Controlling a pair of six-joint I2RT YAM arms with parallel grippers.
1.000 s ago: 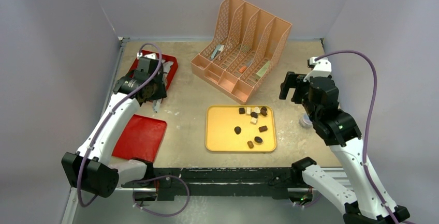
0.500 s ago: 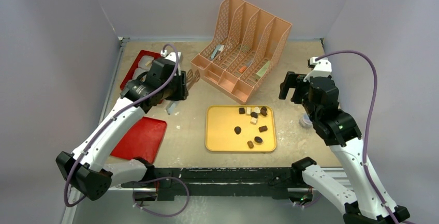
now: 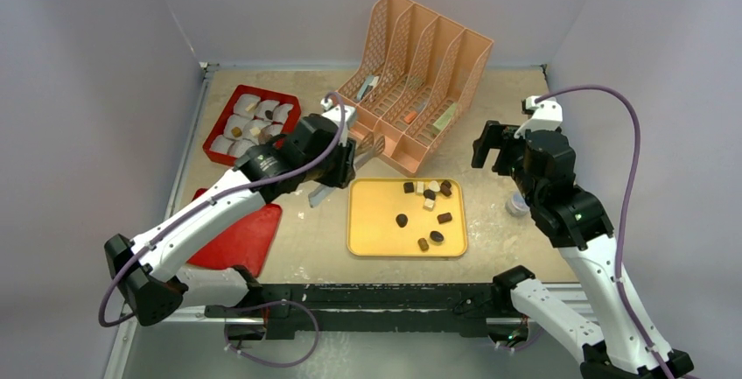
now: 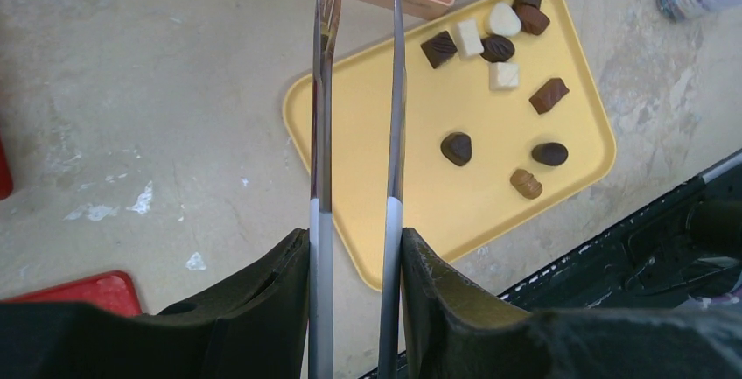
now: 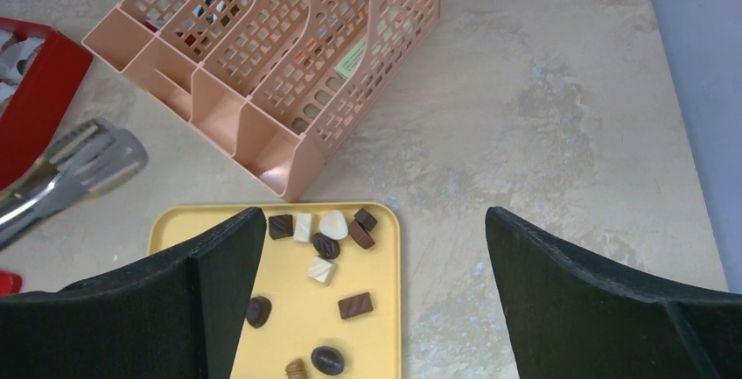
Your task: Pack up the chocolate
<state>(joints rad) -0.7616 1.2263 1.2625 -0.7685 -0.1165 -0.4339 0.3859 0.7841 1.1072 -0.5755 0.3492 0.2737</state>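
Several chocolates (image 3: 428, 197), dark, caramel and white, lie on a yellow tray (image 3: 374, 226); they also show in the left wrist view (image 4: 456, 147) and the right wrist view (image 5: 354, 305). My left gripper (image 3: 338, 165) is shut on metal tongs (image 4: 319, 134) that point over the tray's left edge (image 4: 367, 108). The tong arms are spread and hold nothing. A red box (image 3: 252, 123) with white cup liners sits at the back left, and a few liners hold brown pieces. My right gripper (image 3: 490, 146) is open and empty, high above the table to the right of the tray.
A peach mesh file organiser (image 3: 411, 81) stands behind the tray, close to the tong tips. A red lid (image 3: 236, 235) lies at the front left. A small bottle (image 3: 516, 205) stands right of the tray, under my right arm.
My left arm has swung right from over the red box to the tray's left edge, carrying the tongs and uncovering the box. The right arm has not moved.
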